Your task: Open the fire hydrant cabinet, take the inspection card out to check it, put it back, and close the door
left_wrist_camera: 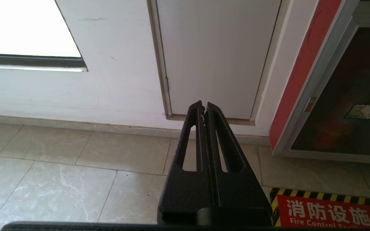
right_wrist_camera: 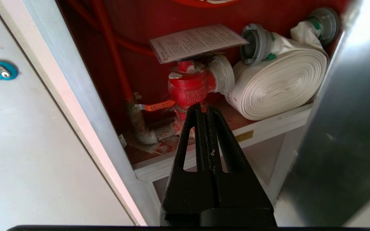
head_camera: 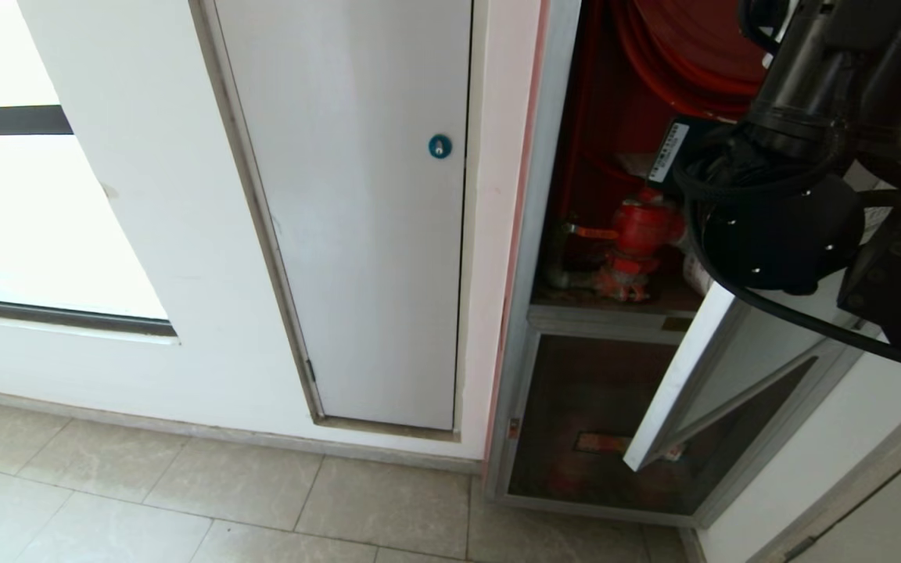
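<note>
The right gripper [right_wrist_camera: 203,107] has its two black fingers pressed together with nothing between them, and it points into the open fire hydrant cabinet [right_wrist_camera: 85,96], its tips in front of the red hydrant valve [right_wrist_camera: 189,89] without touching it as far as the right wrist view shows. The inspection card [right_wrist_camera: 198,42], a thin white sheet with rows of fine print, lies flat on top of that valve, tilted slightly, above and beyond the fingertips. Just beside the valve sits the white rolled hose [right_wrist_camera: 281,86] on the cabinet's shelf, with a grey coupling at its end, and an orange-handled small lever [right_wrist_camera: 157,105] sticks out from the pipe near the valve's base. In the head view the right arm [head_camera: 802,156] fills the upper right corner, in front of the red hose reel [head_camera: 685,55], and the door [head_camera: 701,375] stands swung open, its pale edge facing the camera, over the smaller dark glass panel [head_camera: 576,407] below. Left of the cabinet frame is the plain white panel [head_camera: 357,219] with a blue round lock [head_camera: 439,145]. The left gripper [left_wrist_camera: 203,107] hangs low over the tiled floor [left_wrist_camera: 59,173] with its fingers together and empty, near a red floor sign [left_wrist_camera: 329,213].
</note>
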You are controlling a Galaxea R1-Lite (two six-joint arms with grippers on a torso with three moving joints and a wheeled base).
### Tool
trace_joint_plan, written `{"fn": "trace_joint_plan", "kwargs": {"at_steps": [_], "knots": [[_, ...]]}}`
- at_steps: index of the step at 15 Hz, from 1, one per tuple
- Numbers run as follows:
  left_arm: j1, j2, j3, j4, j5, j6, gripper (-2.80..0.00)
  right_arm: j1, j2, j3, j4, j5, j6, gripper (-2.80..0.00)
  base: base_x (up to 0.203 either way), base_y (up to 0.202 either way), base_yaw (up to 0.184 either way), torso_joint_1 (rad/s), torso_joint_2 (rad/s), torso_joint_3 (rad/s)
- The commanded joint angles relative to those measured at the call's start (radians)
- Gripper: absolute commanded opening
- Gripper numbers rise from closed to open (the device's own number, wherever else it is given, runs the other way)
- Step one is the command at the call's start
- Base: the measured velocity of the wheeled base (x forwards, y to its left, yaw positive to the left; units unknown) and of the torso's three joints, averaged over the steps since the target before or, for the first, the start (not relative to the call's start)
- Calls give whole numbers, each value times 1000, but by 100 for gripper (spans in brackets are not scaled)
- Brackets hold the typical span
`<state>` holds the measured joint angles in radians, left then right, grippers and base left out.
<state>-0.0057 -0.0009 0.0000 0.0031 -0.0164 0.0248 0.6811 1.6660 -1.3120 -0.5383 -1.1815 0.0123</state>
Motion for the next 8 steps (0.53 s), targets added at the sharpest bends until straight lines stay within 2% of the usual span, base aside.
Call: {"fn": "trace_joint_plan", "kwargs": {"at_steps": [1,8], "knots": [[0,1,0,0,0,-1,-280,-3,-40,30,-5,-6,1,-280,0,0,0,0,0,0],[0,1,0,0,0,0,-280,-9,-106,110,-8,-7,1,-280,0,0,0,0,0,0]]}}
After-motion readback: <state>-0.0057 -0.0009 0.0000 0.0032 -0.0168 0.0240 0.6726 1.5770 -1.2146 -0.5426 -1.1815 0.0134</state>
